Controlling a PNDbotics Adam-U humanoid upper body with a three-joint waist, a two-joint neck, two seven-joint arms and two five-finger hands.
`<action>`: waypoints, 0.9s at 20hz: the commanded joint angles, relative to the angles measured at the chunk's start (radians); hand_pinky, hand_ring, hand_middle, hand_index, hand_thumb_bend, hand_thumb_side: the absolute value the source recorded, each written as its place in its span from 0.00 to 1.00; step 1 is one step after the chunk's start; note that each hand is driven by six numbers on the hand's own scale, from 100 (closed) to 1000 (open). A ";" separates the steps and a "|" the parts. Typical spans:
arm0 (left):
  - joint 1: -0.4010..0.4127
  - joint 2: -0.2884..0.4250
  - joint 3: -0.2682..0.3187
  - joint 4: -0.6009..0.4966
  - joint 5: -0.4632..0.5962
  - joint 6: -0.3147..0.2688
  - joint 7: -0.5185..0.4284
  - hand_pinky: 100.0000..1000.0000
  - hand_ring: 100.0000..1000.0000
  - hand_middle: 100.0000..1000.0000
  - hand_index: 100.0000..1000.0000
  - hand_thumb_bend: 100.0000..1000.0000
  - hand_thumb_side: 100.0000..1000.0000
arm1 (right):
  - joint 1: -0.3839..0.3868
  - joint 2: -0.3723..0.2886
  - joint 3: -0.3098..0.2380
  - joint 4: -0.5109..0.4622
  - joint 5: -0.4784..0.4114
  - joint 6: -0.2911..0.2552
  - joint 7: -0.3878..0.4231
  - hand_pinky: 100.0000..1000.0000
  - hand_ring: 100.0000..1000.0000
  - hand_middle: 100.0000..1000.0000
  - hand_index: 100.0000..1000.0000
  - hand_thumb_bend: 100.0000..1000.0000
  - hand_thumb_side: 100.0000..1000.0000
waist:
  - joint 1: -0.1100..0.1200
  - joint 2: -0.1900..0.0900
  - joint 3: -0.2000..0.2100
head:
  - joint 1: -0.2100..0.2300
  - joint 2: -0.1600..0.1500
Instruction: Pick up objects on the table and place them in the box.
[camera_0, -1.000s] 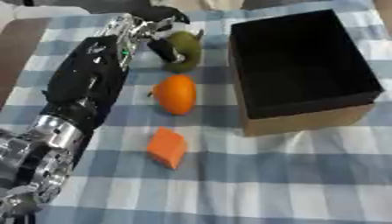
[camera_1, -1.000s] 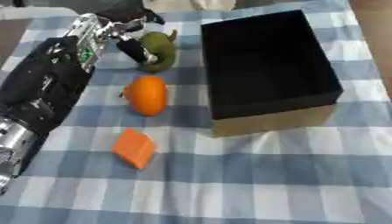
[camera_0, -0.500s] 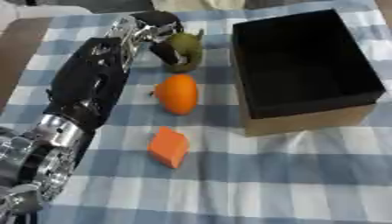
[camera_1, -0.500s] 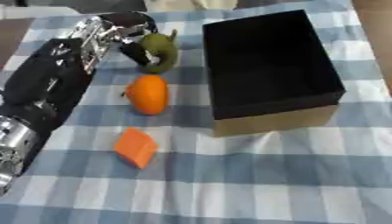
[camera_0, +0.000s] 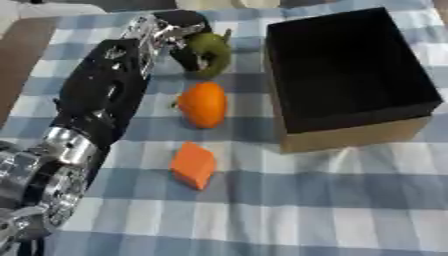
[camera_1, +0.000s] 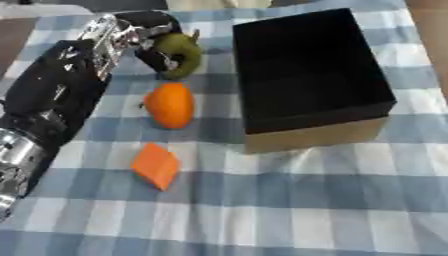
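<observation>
Blue-checked cloth covers the worktop (camera_0: 262, 220), where the left hand (camera_0: 175, 31) has its fingers (camera_0: 194, 56) curled around a green pear (camera_0: 210, 50), probably for lifting. Beside the open black box (camera_0: 350, 75) lie an orange (camera_0: 203, 104) and an orange block (camera_0: 192, 165), untouched.

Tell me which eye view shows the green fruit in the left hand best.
The left eye view: the green fruit sits nearer the middle, its stem visible, with the left hand curled round it. The right eye view shows the same fruit and hand, further left.
</observation>
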 joint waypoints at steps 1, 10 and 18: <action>-0.022 0.014 -0.016 -0.011 0.055 -0.008 -0.024 0.86 0.87 0.75 0.64 0.00 0.17 | 0.003 -0.011 -0.010 -0.010 0.004 0.003 -0.008 0.91 1.00 0.33 0.89 0.00 0.41 | 0.006 -0.030 0.002 | -0.001 0.010; -0.029 0.013 -0.039 -0.029 0.157 -0.007 -0.035 0.77 0.80 0.70 0.61 0.00 0.16 | 0.017 -0.018 -0.011 -0.010 0.002 0.006 -0.016 0.91 1.00 0.34 0.89 0.00 0.41 | 0.003 -0.052 0.011 | -0.005 0.020; -0.031 0.015 -0.054 -0.052 0.193 -0.032 -0.002 0.69 0.73 0.65 0.66 0.00 0.13 | 0.024 -0.022 -0.011 -0.010 -0.007 0.007 -0.017 0.91 1.00 0.34 0.89 0.00 0.41 | 0.002 -0.066 0.017 | -0.006 0.022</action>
